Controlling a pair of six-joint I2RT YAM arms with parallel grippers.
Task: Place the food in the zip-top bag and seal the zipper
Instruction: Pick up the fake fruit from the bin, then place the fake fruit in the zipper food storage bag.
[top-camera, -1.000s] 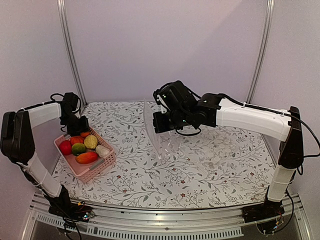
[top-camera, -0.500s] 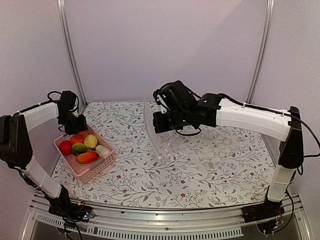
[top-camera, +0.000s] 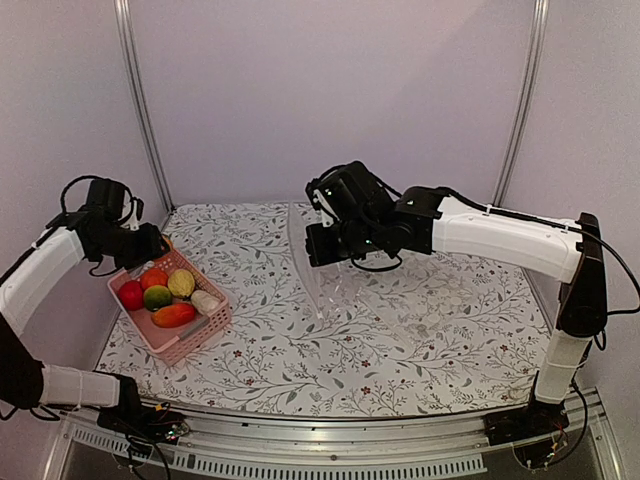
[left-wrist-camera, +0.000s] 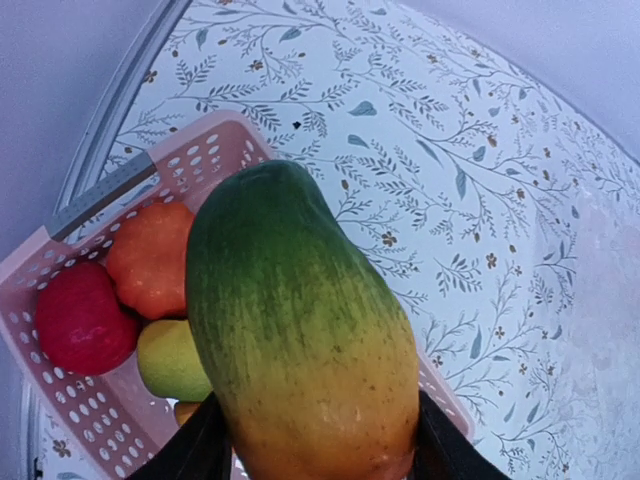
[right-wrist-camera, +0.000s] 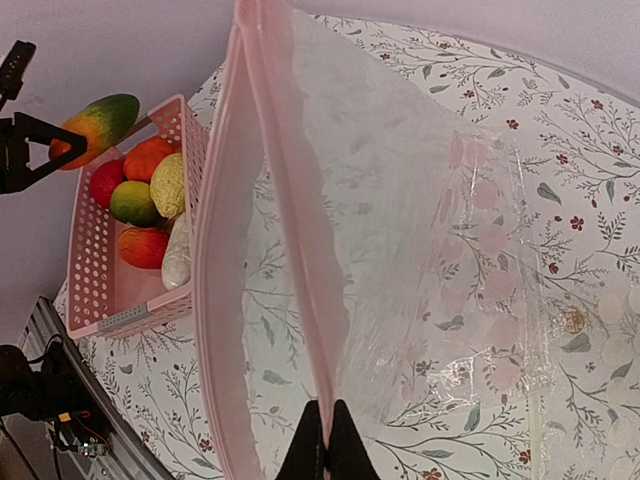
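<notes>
the zip-top bag (top-camera: 320, 280) is held on edge near the middle of the top view, its lower part resting on the table cloth (top-camera: 420, 350). nothing is seen inside it. the zipper (right-wrist-camera: 285, 200), a narrow ridged strip that is tinted pale pink in the right wrist view, is pinched between the pressed-together fingers of the right gripper (right-wrist-camera: 326, 440). the mouth is parted and unsealed.

one piece of the food, a smooth elongated fruit (left-wrist-camera: 300, 330) shaded green to yellow-orange, is clamped in the left gripper (left-wrist-camera: 315, 455). it is held above the pink basket (top-camera: 185, 345) at the left of the frame. six pieces are counted in the basket, among them a red fruit (top-camera: 131, 295), a knobbly yellow one (top-camera: 181, 283) and a white radish (top-camera: 206, 302).

the task is judged to be barely begun: no piece is bagged, and every transfer and the sealing are outstanding.

the bag film is noted as thin, clear and crinkled, with faint white dots. the basket is noted as rigid perforated plastic, and the cloth as floral-printed.
</notes>
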